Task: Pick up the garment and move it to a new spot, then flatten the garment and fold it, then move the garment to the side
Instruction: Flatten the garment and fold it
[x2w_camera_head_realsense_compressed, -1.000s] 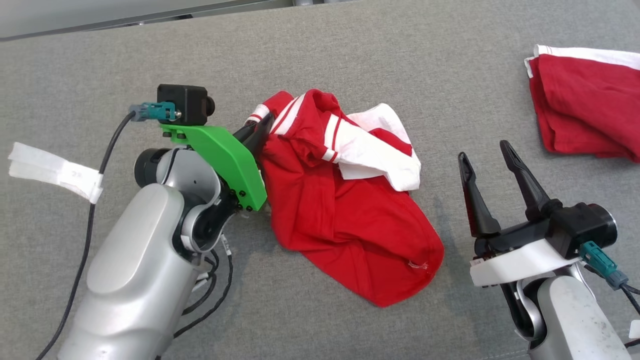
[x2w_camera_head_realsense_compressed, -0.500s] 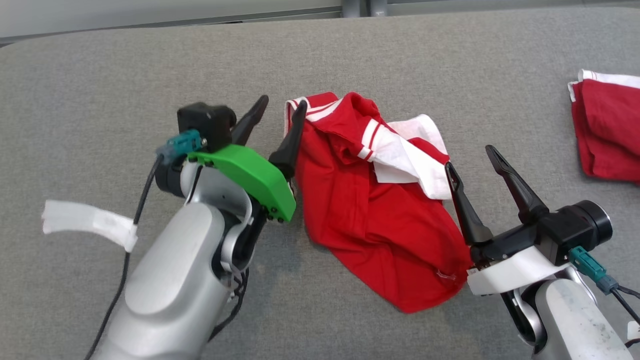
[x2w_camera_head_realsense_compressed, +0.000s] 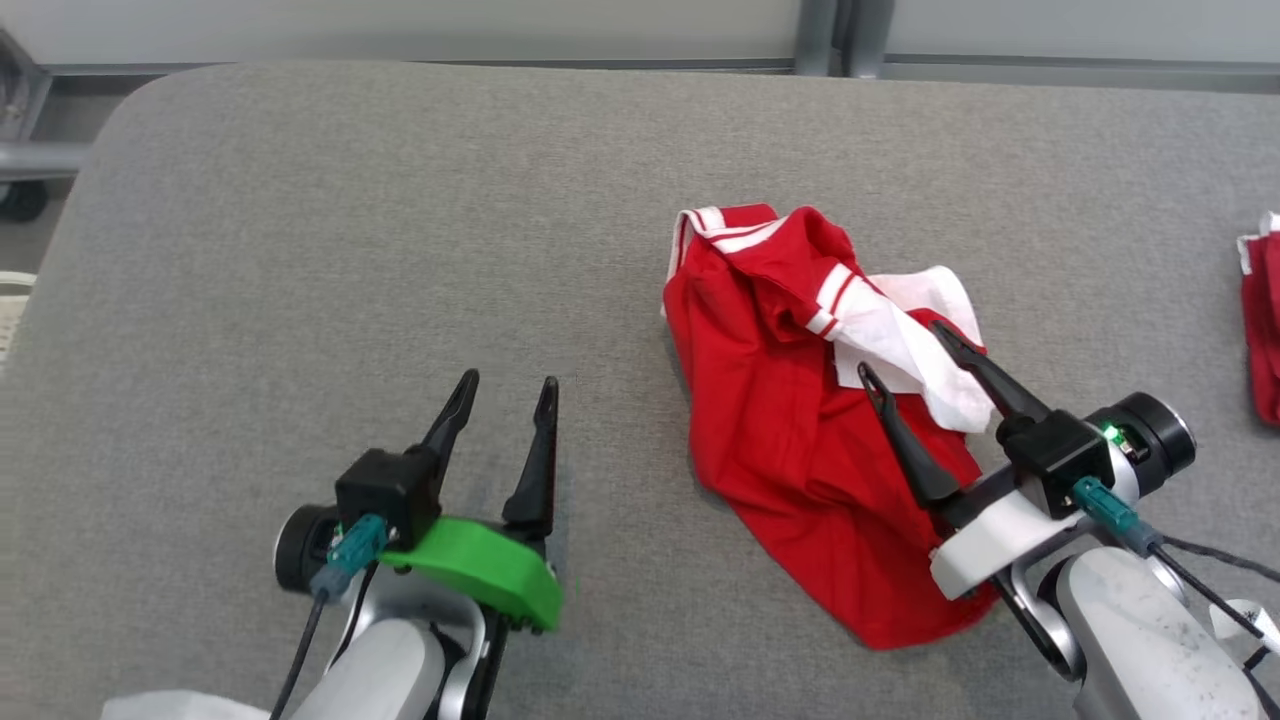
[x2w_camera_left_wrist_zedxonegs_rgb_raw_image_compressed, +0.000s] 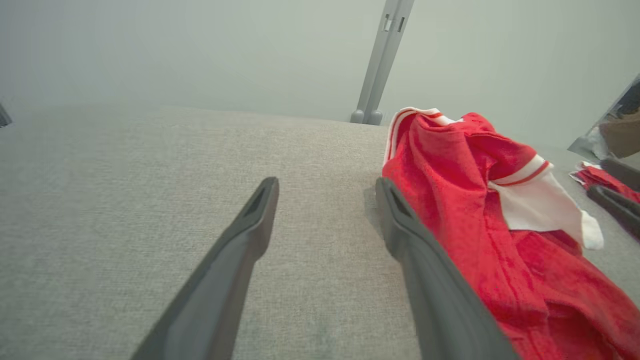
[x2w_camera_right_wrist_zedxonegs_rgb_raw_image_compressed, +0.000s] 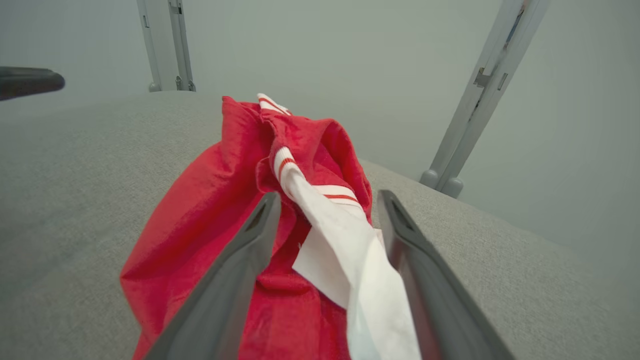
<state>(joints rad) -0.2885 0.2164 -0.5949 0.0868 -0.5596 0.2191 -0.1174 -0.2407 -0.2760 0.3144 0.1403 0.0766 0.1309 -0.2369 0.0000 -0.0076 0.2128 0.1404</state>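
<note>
Second cloth (x2w_camera_head_realsense_compressed: 1262, 330): cut off by head view's right edge.
Garment (x2w_camera_head_realsense_compressed: 780, 440): lower right corner hidden behind right gripper (x2w_camera_head_realsense_compressed: 904, 349) and its mount.
White strip (x2w_camera_head_realsense_compressed: 170, 706): cropped at bottom edge.
Clutter (x2w_camera_left_wrist_zedxonegs_rgb_raw_image_compressed: 617, 132): blurred, unidentifiable.

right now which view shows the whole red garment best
The head view: the garment lies whole on the grey surface, only its right edge behind the right gripper. The left wrist view cuts off its near end; the right wrist view foreshortens it.

Left arm (x2w_camera_head_realsense_compressed: 395, 650) and right arm (x2w_camera_head_realsense_compressed: 1130, 620) both reach forward, jaws spread (fully wide).
</note>
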